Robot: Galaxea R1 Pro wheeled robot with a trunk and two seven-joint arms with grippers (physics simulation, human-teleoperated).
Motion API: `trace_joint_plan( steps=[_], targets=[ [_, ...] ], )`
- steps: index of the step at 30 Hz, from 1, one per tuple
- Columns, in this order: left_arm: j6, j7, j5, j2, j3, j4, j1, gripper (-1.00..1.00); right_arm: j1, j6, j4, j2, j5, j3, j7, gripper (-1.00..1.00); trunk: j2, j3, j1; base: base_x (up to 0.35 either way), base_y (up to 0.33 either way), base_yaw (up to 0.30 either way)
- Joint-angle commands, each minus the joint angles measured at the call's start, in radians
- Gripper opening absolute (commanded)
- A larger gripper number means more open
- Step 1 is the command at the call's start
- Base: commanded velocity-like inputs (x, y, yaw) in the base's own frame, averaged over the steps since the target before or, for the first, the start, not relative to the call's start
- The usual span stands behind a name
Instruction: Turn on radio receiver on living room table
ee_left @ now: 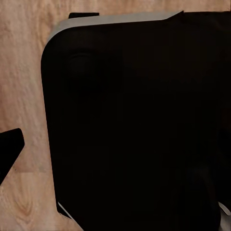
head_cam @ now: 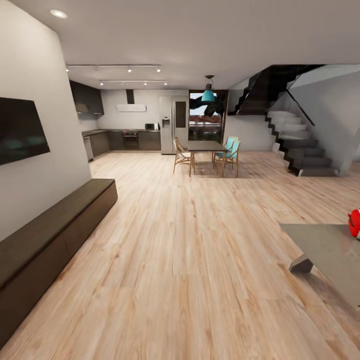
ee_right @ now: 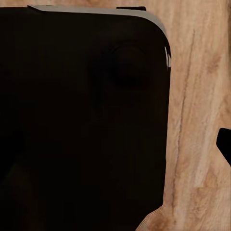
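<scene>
Black is most of what both wrist cams give you: a big dark rounded slab, probably the robot's own base (ee_left: 134,125), with plank floor (ee_right: 197,120) around it. A dark wedge pokes in at the edge of each wrist view, maybe a fingertip, but I honestly can't tell if either gripper is spread or pressed together.

Moving outward to the head cam: the red radio receiver (head_cam: 355,223) is barely peeking in at the right edge, sitting on the grey table (head_cam: 325,250). Most of it is cropped, so no dial or handle to see, and I can't say which way it faces. The table runs out of frame too.

Further off there's a long dark bench (head_cam: 50,240) under a wall TV (head_cam: 22,130) on the left, a dining set (head_cam: 206,155) and kitchen straight ahead, stairs (head_cam: 300,145) on the right.

Risk from here, I'd guess: the robot is pointed at the kitchen, not the table, so it needs to turn right. Cut that turn too tight and the base could clip the table's near corner, or the arms could swing over and knock the radio before anyone sees the switch.
</scene>
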Motion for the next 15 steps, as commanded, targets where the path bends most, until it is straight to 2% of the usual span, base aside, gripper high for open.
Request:
trace_joint_plan(
  steps=[1,7,15],
  targets=[
    [0.000,0.000,0.000,0.000,0.000,0.000,-0.001,1.00,0.000,0.000,0.000,0.000,0.000,0.000,0.000,1.00,0.000,0.000,0.000,0.323,0.000,-0.286],
    [0.000,0.000,0.000,0.000,0.000,0.000,-0.001,1.00,0.000,0.000,0.000,0.000,0.000,0.000,0.000,1.00,0.000,0.000,0.000,0.323,0.000,-0.231],
    [0.000,0.000,0.000,0.000,0.000,0.000,-0.001,1.00,0.000,0.000,0.000,0.000,0.001,-0.001,0.000,1.00,0.000,0.000,0.000,0.323,0.000,-0.024]
  ],
)
